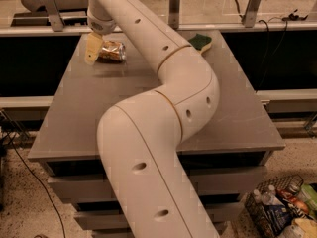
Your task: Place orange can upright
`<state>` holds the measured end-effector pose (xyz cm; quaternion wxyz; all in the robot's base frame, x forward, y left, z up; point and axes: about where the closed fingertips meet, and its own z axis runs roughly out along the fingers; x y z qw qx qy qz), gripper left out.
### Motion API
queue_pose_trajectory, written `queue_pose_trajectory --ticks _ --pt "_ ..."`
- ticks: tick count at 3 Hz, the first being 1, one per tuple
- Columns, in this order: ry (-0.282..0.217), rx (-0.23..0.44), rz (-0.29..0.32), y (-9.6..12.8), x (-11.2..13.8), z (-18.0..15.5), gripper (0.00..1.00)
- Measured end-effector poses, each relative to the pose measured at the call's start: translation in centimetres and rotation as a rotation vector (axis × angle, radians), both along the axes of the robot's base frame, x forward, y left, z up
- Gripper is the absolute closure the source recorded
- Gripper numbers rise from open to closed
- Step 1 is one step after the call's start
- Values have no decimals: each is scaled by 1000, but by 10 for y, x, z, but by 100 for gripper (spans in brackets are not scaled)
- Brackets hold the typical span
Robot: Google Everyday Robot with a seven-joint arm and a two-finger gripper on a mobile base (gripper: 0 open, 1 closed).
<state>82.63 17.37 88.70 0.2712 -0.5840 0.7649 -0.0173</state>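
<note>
1. The gripper (pixel 97 51) is near the far left corner of the worktop (pixel 237 118), open just above and beside the orange can (pixel 112 51).
2. The can lies sideways, on the surface.
3. A green sponge (pixel 200 42) lies at the far edge.
4. A floor basket (pixel 257 213) beside the near right corner holds bottles.

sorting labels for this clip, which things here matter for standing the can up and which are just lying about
Job: orange can, on its side, far left of the table; gripper, right beside it.
Lying about: green sponge, far right corner; basket of clutter on the floor.
</note>
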Motion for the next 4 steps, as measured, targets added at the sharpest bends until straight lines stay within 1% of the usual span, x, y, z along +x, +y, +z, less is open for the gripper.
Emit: queue_pose_trajectory --ticks 1,2,3,4 --pt "22 -3 23 10 -2 -11 0" --pt "52 -14 33 15 -4 -26 0" --pt "72 -29 38 16 -5 -38 16" --pt "80 -32 35 13 -4 -43 39"
